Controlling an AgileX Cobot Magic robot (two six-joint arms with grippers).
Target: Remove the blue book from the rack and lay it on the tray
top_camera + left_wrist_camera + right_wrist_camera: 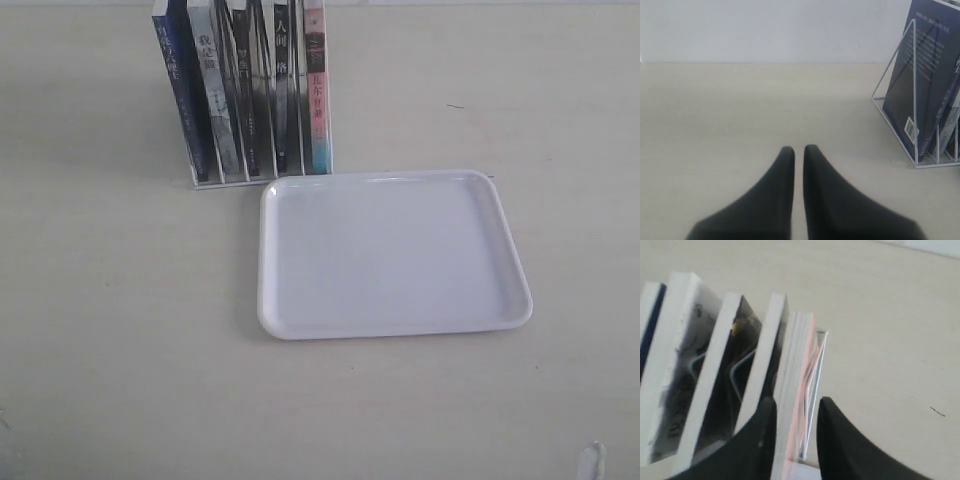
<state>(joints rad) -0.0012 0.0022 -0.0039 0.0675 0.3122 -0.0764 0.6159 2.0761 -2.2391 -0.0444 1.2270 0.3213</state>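
Observation:
The blue book (175,90) stands upright in the leftmost slot of the white wire rack (208,182). In the left wrist view its purplish-grey back (925,75) leans behind the rack's end wire (914,100). The white tray (390,250) lies flat just in front of the rack, reaching off to the right, with nothing on it. My left gripper (799,150) is shut on nothing, low over bare table, well apart from the rack. My right gripper (796,407) is open above the books, its jaws either side of the pink-edged book (797,370) at the rack's other end. Neither gripper shows in the exterior view.
Several other books fill the rack: a grey-white-spined one (213,90), dark ones (282,90) and the pink-and-teal-spined one (316,90). A small pale object (594,462) sits at the table's front right edge. A pale wall rises behind the table in the left wrist view.

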